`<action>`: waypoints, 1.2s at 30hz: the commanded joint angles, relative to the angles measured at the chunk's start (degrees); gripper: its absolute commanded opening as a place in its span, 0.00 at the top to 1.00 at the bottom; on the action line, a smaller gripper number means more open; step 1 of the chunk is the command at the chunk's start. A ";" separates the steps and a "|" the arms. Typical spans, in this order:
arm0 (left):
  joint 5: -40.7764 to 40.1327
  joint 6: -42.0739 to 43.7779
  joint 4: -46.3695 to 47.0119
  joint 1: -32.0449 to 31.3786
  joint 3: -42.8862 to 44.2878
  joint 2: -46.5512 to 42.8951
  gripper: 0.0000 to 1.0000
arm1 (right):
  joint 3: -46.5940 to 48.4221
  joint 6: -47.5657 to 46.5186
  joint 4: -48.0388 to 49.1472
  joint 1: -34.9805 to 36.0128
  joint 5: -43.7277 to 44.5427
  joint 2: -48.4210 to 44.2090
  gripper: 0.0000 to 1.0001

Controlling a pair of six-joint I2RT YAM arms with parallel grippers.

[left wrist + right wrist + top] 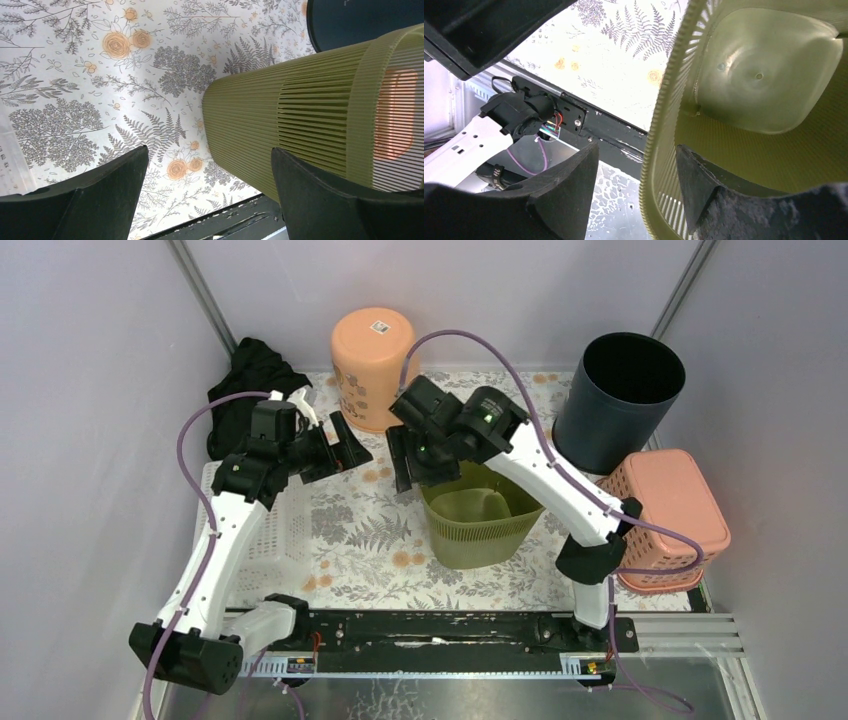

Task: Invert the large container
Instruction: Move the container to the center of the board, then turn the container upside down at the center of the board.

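Bins and baskets crowd the flowered worktop (360,535) around the green bin (480,525), which stands mouth up near the middle, a little right of centre. The right hand (636,155) straddles the bin's far-left rim, one finger inside the wall and the other outside. The outer finger stands clear of the rim, so the hand is released rather than clamped. The left hand (209,152) hangs above the worktop just left of the bin with its fingers spread wide and nothing between them, facing the bin's slatted side. Behind both hands an orange bin (372,365) sits upside down at the far edge. A dark bin (618,400) stands mouth up in the far right corner. A pink basket (668,515) lies overturned close to the green bin's right side. A white basket (262,530) lies under the left arm, and a black cloth (250,380) is heaped at the far left.
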 commanded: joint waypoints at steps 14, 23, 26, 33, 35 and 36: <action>4.24 4.06 -1.42 2.54 -0.55 -0.37 0.00 | 0.72 3.35 -3.45 2.08 11.25 7.44 0.57; 4.89 2.80 -0.11 2.56 -1.17 0.49 0.00 | -1.97 1.94 -3.52 1.92 8.69 7.63 0.89; 5.00 2.19 0.08 2.56 -0.64 1.38 0.00 | -3.09 0.89 -3.50 1.59 8.03 7.30 1.00; 3.04 1.19 -0.32 2.53 0.29 0.62 0.00 | -3.31 -1.25 -3.38 0.61 6.76 5.96 1.00; 3.26 0.67 -0.33 2.56 0.35 0.46 0.00 | -2.48 -1.61 -3.20 0.42 5.91 5.61 1.00; 3.35 0.42 -0.33 2.58 0.50 0.37 0.00 | -2.14 -1.74 -3.12 0.26 5.54 5.55 1.00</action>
